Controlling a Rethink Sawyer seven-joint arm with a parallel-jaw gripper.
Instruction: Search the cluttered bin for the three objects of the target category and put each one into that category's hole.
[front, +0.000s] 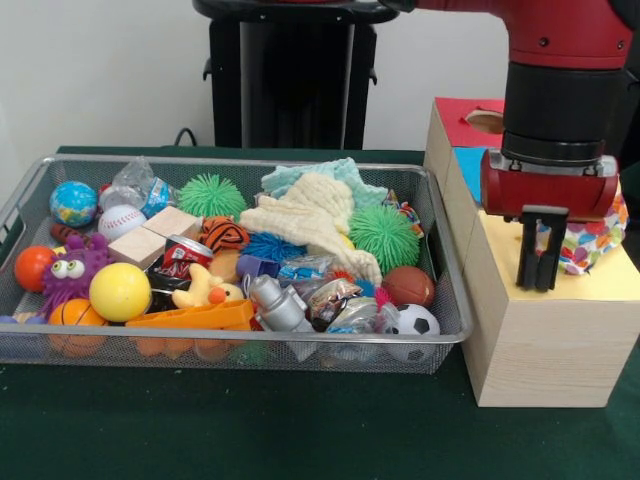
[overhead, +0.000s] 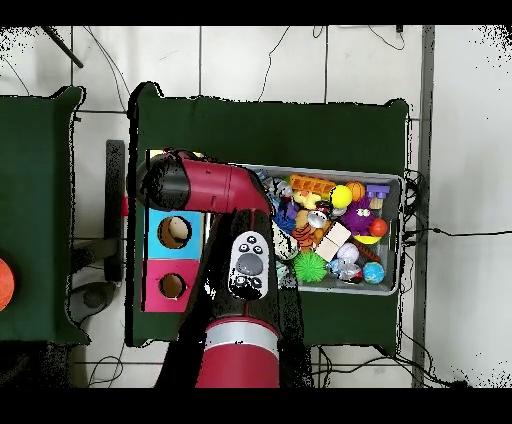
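Over the yellow-topped box (front: 553, 335) at the table's right edge in the front view, the gripper (front: 541, 283) hangs with fingers pressed together (empty, it seems), a patterned soft piece (front: 591, 240) lying just behind it on the box top.

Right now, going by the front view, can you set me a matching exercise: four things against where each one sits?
Things:
1. globe ball
2. soccer ball
3. patterned soft piece
4. red-topped box

Places, as seen in the front view:
A. near right corner of the bin
B. over the yellow-topped box, beside the end effector
C. far left corner of the bin
D. far end of the row of boxes

Pairs: 1-C, 2-A, 3-B, 4-D
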